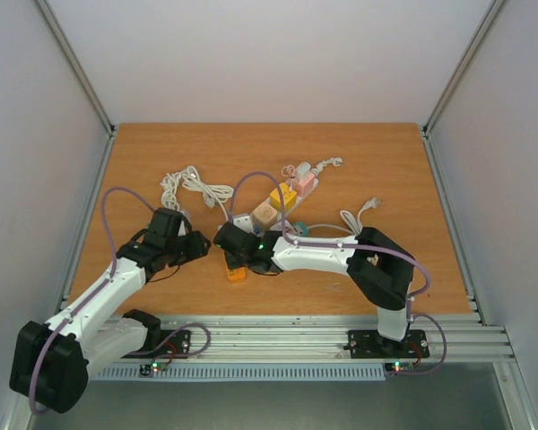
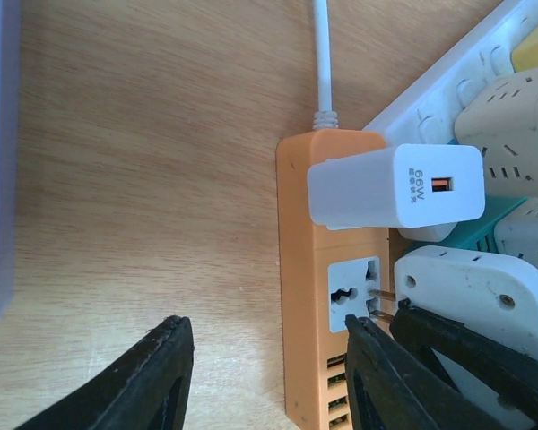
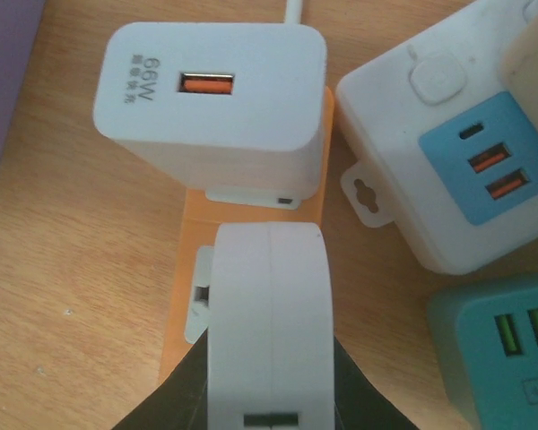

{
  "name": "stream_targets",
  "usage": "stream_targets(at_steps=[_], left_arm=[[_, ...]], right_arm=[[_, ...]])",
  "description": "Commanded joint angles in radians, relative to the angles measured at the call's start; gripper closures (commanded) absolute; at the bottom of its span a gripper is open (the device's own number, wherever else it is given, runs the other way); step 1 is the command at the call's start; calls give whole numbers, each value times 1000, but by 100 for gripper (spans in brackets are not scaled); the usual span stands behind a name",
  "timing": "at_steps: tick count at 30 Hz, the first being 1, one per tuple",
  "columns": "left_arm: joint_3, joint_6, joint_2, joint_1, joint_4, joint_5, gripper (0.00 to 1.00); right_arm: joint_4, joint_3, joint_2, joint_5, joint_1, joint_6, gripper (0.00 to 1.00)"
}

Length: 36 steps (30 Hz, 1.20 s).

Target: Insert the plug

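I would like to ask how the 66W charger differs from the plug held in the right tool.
The charger is seated in the strip; the plug is held by the right tool, its prongs bare beside a free socket. The charger is boxy, with printed text and an orange USB port; the plug is rounded, with a centre seam and a dark slot showing. Both are white.

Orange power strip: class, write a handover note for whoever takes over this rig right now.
Left tool: open, fingers above the table to the left of the orange strip, not clamped.
Right tool: shut on the white plug, prongs bare beside the free socket, not inserted.
66W charger sits in the next socket.
Left to do: line up, push the plug home, release.
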Motion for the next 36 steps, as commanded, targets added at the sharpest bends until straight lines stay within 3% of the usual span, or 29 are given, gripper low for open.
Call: stream_targets(at_steps=[1,22,36], left_arm=[[35,25,-5,8,-5,-27,51],[56,46,-13,25,-35,-38,50],[197,15,-126,28,-120,-168,47]], right_arm=[[-67,31,7,60,9,30,99],[-113,90,85,127,38,57,99],[-215,173,217,93,64,168,99]])
